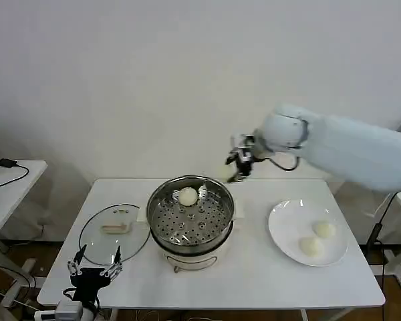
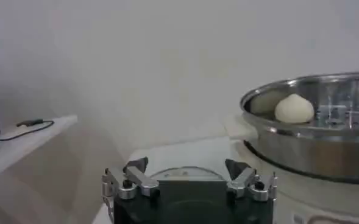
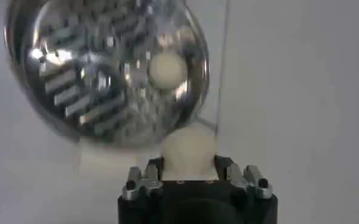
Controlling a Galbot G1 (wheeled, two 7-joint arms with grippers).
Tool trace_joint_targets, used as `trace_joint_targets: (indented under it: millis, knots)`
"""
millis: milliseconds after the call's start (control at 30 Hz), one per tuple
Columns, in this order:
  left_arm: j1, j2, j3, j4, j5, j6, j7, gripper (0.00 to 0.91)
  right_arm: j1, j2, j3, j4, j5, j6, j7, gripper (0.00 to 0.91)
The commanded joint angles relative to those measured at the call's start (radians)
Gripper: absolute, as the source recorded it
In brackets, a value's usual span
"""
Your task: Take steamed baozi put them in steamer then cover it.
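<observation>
The shiny steamer (image 1: 190, 217) stands mid-table with one baozi (image 1: 188, 196) on its perforated tray, also seen in the left wrist view (image 2: 294, 109) and the right wrist view (image 3: 167, 68). My right gripper (image 1: 237, 165) hovers above the steamer's far right rim, shut on a baozi (image 3: 188, 152) held between its fingers. Two more baozi (image 1: 324, 229) (image 1: 311, 247) lie on the white plate (image 1: 286, 217) at the right. The glass cover (image 1: 113, 233) lies flat to the left of the steamer. My left gripper (image 1: 93, 268) rests open at the table's front left edge, near the cover.
A white side table (image 1: 10, 177) with a black cable stands at the far left. A white wall rises behind the table. Bare tabletop (image 1: 254, 274) lies in front of the steamer and plate.
</observation>
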Motion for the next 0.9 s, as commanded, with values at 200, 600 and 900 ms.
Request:
trace_joint_targets:
  millis: [200,600,900]
  knots:
    - [-0.012,-0.007,-0.013,-0.001,-0.005,-0.001,-0.001,0.907,-0.081,0.313,-0.050,-0.119,0.180,-0.139,0.081,0.574]
    - [-0.035,-0.020,-0.009,0.003,-0.003,0.000,-0.002,0.907,-0.165,0.347,-0.055,-0.197,0.118,-0.137,0.068,0.584]
    - [-0.031,-0.020,-0.010,-0.002,-0.001,-0.002,-0.001,0.907,-0.178,0.369,-0.057,-0.229,0.085,-0.133,0.057,0.584]
